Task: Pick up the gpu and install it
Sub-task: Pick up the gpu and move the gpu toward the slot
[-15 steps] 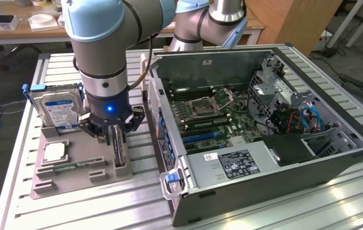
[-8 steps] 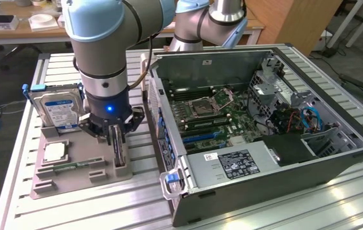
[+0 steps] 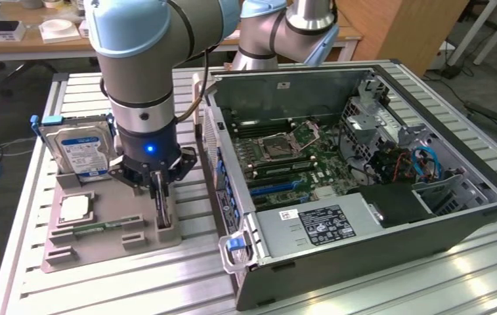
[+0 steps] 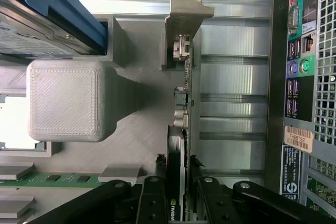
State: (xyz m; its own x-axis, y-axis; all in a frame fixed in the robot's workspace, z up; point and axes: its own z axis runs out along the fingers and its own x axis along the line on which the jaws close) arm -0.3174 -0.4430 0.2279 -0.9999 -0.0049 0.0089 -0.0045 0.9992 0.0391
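The gpu (image 4: 182, 103) stands on edge in the grey fixture (image 3: 73, 252) on the table (image 3: 178, 282), at the exterior view's left of the open computer case (image 3: 318, 85). It is straddled by the claw (image 4: 177, 166), but whether it is clamped cannot be told. It is not yet lifted or installed.

Exterior high, angled; wrist close above gpu (image 4: 184, 108)

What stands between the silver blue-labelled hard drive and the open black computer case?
Exterior view: the black gripper, directly over the thin upright black and silver gpu card in the grey holder.
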